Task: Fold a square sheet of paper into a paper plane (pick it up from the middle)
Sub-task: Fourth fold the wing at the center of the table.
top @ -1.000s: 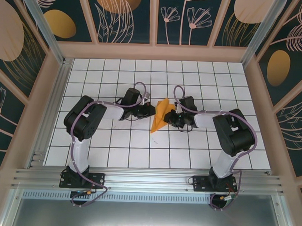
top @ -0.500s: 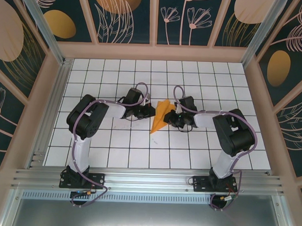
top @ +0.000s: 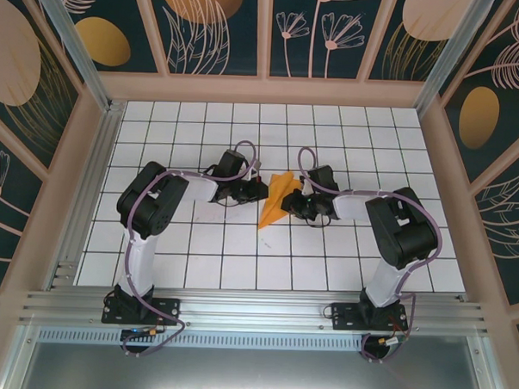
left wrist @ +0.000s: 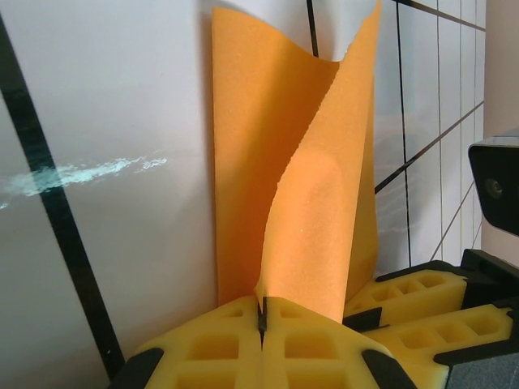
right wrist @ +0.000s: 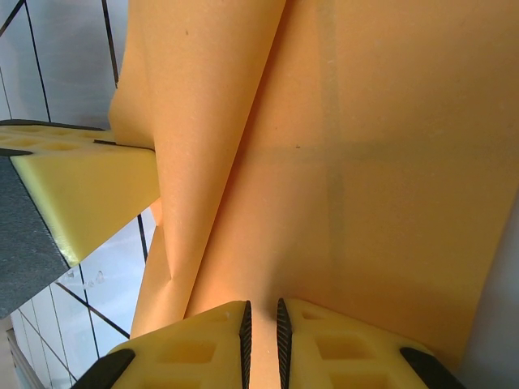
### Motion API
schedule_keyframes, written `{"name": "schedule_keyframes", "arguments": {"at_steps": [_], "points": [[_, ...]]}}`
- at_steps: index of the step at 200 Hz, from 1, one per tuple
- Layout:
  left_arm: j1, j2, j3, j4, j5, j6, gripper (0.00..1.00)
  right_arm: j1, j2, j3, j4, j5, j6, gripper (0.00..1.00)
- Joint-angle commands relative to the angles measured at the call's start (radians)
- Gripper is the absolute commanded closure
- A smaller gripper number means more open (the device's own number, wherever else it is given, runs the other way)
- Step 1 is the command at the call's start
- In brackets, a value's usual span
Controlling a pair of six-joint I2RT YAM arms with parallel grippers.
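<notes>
One paper plane (top: 275, 200) lies near the middle of the white tiled table (top: 154, 242), between two black arms. It is thin, matte orange paper, folded to a slim dart with its point toward the near edge. The table's tiles are glossy white squares divided by thin dark lines.

There are two grippers, each with two fingers, so four yellow foam pads (left wrist: 211, 348) in all. The pads are blocky, with rectangular pockets moulded into them, and they sit in black holders.

The left gripper (left wrist: 261, 320) has its pads pressed flat together, with only a hairline seam between them. The paper rises straight out of that seam, so it is pinching the plane's edge. In the left wrist view the sheet stands up as two layers: a flat one behind and a curled flap in front whose edge bends in a soft S. The surface has a fine grain. On the tile beside it there is one pale, chalky scuff (left wrist: 81, 172).

The right gripper (right wrist: 261, 324) meets the plane from the other side. Its pads stand almost together with a narrow slot between them, and the paper's lower edge comes right down to them. I cannot tell whether the sheet is clamped in that slot or only lies against it. Close up, the paper here shows one long diagonal fold, and faint dark tile lines show through it.
</notes>
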Motion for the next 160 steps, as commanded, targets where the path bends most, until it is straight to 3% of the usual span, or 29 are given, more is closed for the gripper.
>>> {"name": "schedule_keyframes", "arguments": {"at_steps": [1,85,125,160], "points": [[0.006,0.024,0.010,-0.016,0.002,0.027,1.00,0.006,0.056,-0.002,-0.043,0.067,-0.034,0.79],[0.006,0.035,-0.003,-0.046,-0.028,0.031,1.00,0.027,-0.079,-0.001,0.080,-0.020,-0.022,0.78],[0.007,0.034,-0.003,-0.062,-0.046,0.038,1.00,0.067,-0.055,0.020,0.063,0.007,-0.009,0.78],[0.006,0.038,-0.002,-0.069,-0.050,0.039,1.00,0.082,-0.028,0.018,0.139,-0.049,0.017,0.79]]}}
